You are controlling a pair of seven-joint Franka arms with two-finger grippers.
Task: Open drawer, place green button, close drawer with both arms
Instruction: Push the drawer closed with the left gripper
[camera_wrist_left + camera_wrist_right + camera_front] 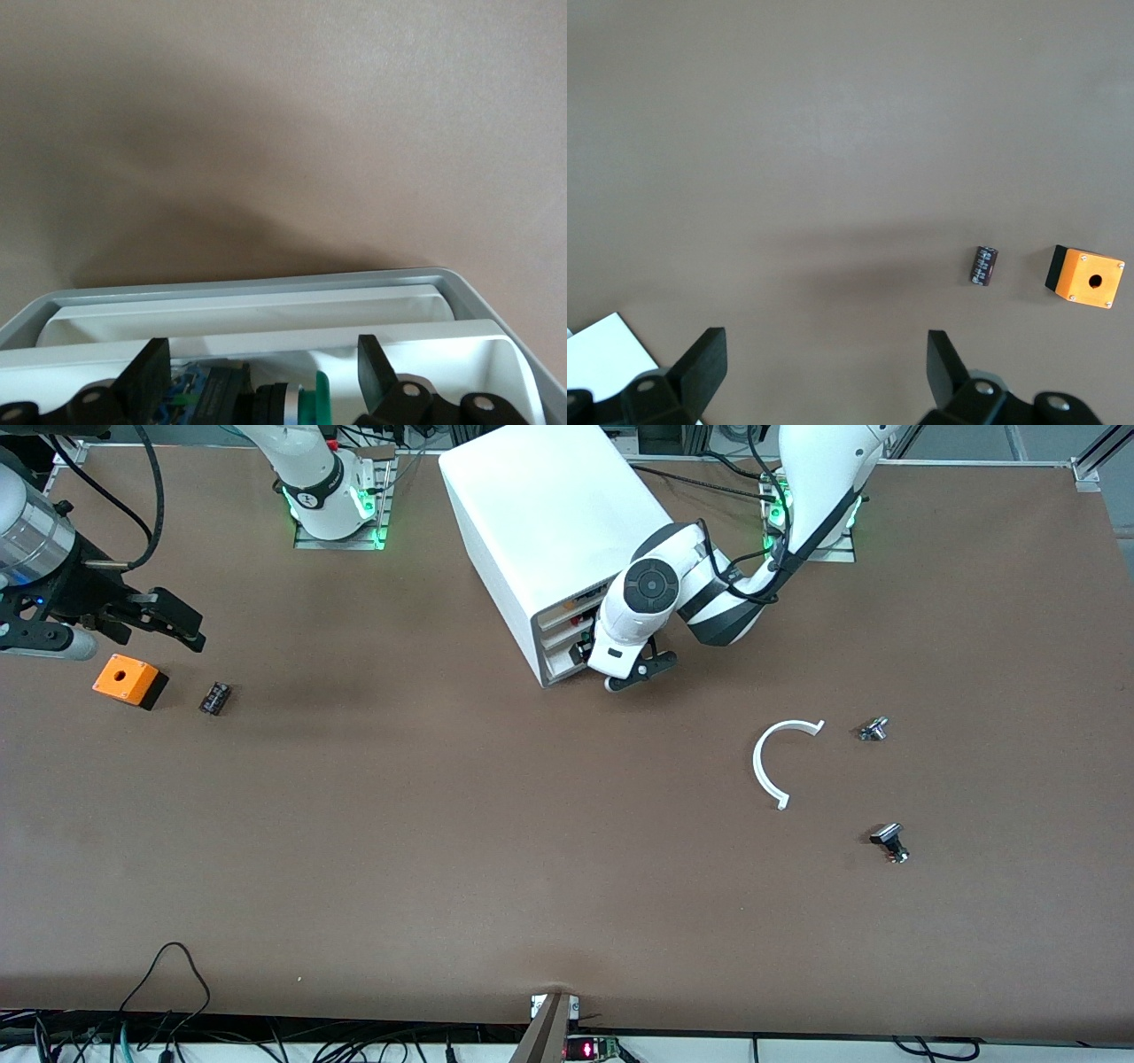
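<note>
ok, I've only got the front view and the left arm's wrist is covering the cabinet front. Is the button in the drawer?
Observer: Yes. In the left wrist view the button lies inside the open drawer, green cap showing.
Operator: Is the left gripper holding it?
Observer: No. The left gripper is over the drawer with its fingers wide apart, and the cap sits clear between them.
Operator: And the right gripper, anything in it?
Observer: Nothing. In the right wrist view the right gripper is open over bare table, and the arm waits up near the orange box.
</note>
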